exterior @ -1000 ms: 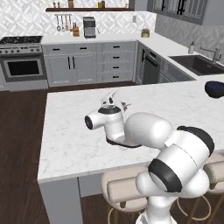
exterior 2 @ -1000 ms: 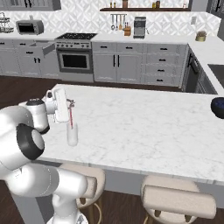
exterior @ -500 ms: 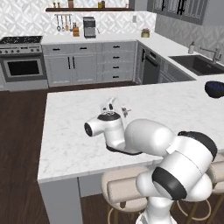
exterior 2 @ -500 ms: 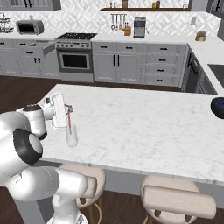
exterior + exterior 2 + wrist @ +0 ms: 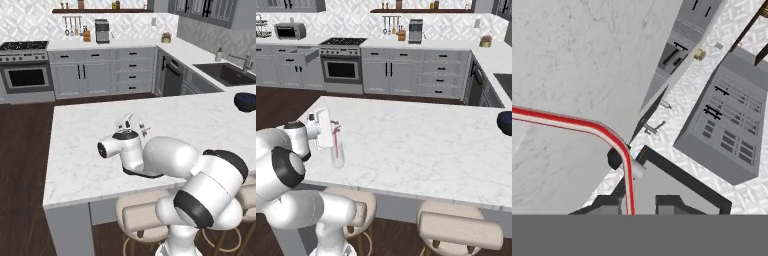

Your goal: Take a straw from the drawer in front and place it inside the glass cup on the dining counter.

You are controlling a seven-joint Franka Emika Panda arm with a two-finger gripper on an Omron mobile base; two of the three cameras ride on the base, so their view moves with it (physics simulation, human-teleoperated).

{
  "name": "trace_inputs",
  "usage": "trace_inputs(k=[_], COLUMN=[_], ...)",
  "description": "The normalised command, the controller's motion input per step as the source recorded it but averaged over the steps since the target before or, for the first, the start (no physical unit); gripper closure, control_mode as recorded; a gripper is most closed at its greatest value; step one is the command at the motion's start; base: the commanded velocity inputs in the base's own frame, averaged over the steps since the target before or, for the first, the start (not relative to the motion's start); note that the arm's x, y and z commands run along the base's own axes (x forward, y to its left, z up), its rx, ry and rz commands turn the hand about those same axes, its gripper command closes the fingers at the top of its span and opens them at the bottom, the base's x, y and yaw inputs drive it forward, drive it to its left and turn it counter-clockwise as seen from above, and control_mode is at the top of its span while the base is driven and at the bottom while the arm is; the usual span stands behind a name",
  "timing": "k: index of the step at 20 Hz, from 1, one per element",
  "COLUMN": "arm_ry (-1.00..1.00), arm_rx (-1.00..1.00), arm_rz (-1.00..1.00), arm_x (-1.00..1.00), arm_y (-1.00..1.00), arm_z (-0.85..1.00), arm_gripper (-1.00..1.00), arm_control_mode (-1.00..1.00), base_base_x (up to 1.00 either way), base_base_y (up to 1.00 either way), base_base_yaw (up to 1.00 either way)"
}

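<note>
On the white marble dining counter (image 5: 421,145) near its left front corner stands the glass cup (image 5: 338,158). The thin red straw (image 5: 336,144) stands upright with its lower end inside the cup. My gripper (image 5: 331,131) is just above the cup, at the straw's top. In the hand view the straw (image 5: 587,123) curves in from the left and runs down between my fingertips; the gripper (image 5: 639,205) stands a little open, its gap wider than the straw. In the left base view my gripper (image 5: 134,121) is over the counter (image 5: 85,130) and the arm hides the cup. A grey drawer (image 5: 307,51) is pulled out left of the stove.
A dark blue bowl (image 5: 504,122) (image 5: 245,101) sits at the counter's far right. Two padded stools (image 5: 456,227) are tucked under the near edge. Beyond a strip of dark wood floor are grey cabinets and the stove (image 5: 342,67).
The hand has come down with the straw, whose lower end has gone a little deeper into the cup. The jaws have parted slightly.
</note>
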Motion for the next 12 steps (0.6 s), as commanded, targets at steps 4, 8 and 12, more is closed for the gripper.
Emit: trace_inputs(k=[4,8,12], arm_ry=[0.0,0.03,0.11], arm_rx=[0.0,0.02,0.1], arm_rz=[0.0,0.0,0.0], arm_x=[-0.04,-0.06,-0.01], arm_y=[-0.08,-0.13,-0.06], arm_z=[0.0,0.08,0.25], arm_gripper=[-1.0,-1.0,-1.0], arm_control_mode=[-1.0,-1.0,-1.0], base_base_x=[0.0,0.0,0.0], base_base_y=[0.0,0.0,0.0], base_base_yaw=[0.0,0.0,0.0])
